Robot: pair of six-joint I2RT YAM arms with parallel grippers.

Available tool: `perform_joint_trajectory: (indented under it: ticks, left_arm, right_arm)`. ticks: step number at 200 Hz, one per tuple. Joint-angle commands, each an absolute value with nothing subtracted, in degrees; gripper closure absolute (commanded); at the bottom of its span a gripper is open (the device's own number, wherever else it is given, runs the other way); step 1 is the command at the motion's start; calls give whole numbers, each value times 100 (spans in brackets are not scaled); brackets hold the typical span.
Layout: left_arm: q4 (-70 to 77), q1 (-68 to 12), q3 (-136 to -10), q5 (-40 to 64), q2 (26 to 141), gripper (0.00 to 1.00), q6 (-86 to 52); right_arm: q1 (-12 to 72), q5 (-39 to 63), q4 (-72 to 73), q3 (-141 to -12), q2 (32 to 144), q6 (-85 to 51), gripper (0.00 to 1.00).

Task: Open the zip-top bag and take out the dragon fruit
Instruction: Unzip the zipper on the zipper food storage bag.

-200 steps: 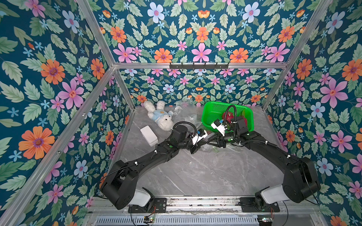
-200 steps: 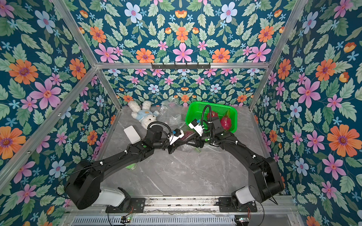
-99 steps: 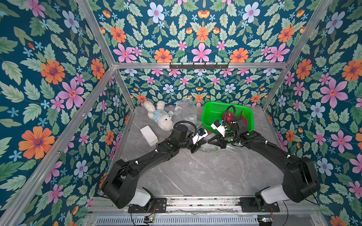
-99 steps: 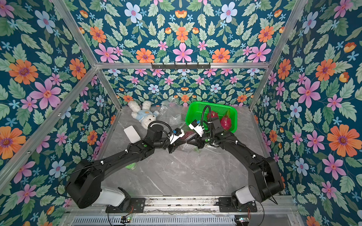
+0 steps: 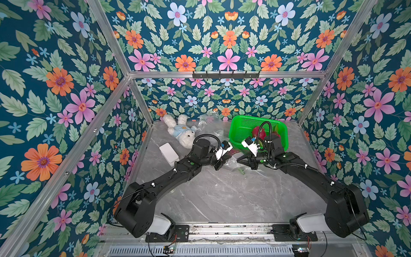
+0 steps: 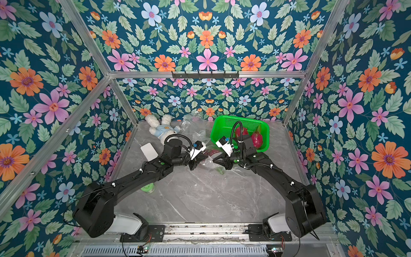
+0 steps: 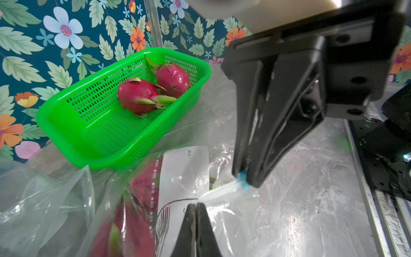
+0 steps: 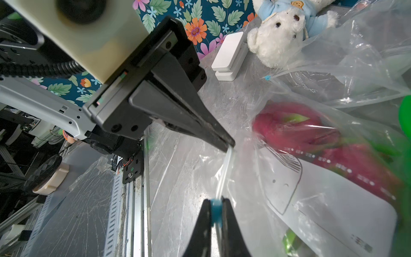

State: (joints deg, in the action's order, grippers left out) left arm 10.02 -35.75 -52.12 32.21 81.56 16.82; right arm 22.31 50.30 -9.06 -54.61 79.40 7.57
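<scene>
Dragon fruit [image 8: 295,126] sits inside the zip-top bag [image 7: 184,169], two magenta ovals pressed against the clear film. The bag lies on the worktop [image 5: 222,195], just in front of the green basket [image 7: 66,124]. Two more fruits [image 7: 138,95] already lie in that basket, so the job looks about halfway along.

Both arms meet over the bag's mouth. The left hand [image 7: 195,211] is shut tight on the plastic edge at the end of the zip, pinning it. The right hand [image 8: 216,204] is clamped on the blue slider [image 8: 216,212], and the right wrist view shows the little tab squeezed between its tips. Between the two grips the zip track runs taut, and it looks closed.

So this is the opening step: one hand anchors and the other is set to draw the slider. The next move calls for the right hand to pull the slider along the track, away from the left, in line with the zip and not upward. Otherwise the tab may slip free, or the whole bag may drag across the worktop. The left must hold its pinch firm. Only once the mouth gapes can a hand let go and reach in for the nearer fruit.
</scene>
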Motion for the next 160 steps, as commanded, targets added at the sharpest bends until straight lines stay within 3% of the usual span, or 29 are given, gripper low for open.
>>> perform_joint_trajectory:
  ticks: [1,88,160]
  left_arm:
    - [1125,-3440,-5231,2136,8088,100,1675]
    - [1375,-2936,-5071,919,7936,100,1041]
    - [1431,-2839,-5080,808,7921,100,875]
  right_arm:
    - [2240,5196,-1302,-5252,7794,632,99]
    - [2239,4614,-984,-4218,6994,-218,99]
    - [2241,4342,-1220,-3702,6438,-657,100]
